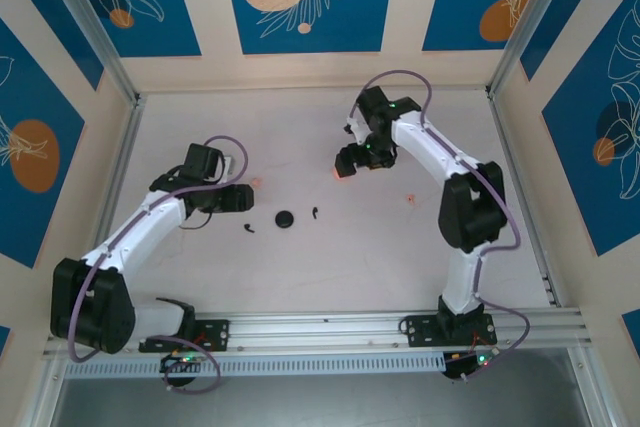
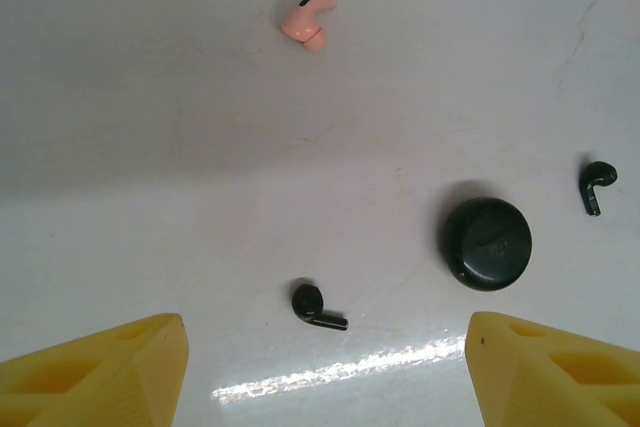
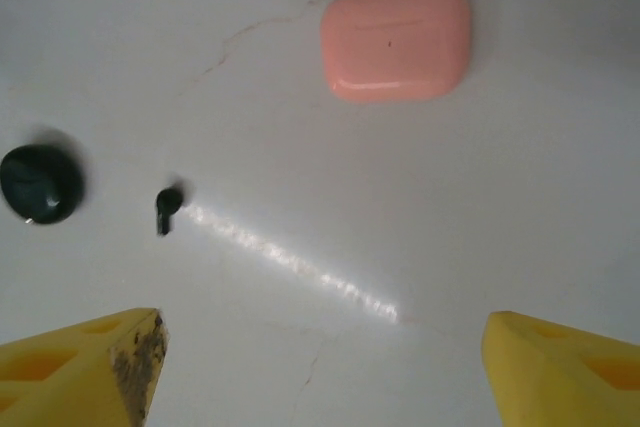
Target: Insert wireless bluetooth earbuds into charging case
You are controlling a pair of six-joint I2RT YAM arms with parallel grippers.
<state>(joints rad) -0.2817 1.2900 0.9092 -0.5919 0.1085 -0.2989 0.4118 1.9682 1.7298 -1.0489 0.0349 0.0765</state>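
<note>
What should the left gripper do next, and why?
Probably lower the left gripper straight onto the nearer black earbud: its jaws are open, the earbud lies loose on the table between its fingers, apart from the round black disc, and nothing is held yet.

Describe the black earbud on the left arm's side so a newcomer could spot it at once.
Find the black disc at mid-table. The earbud lies just left of it, not touching, near the left gripper. It is black, unlike the pink earbud farther back; the other black earbud lies right of the disc.
</note>
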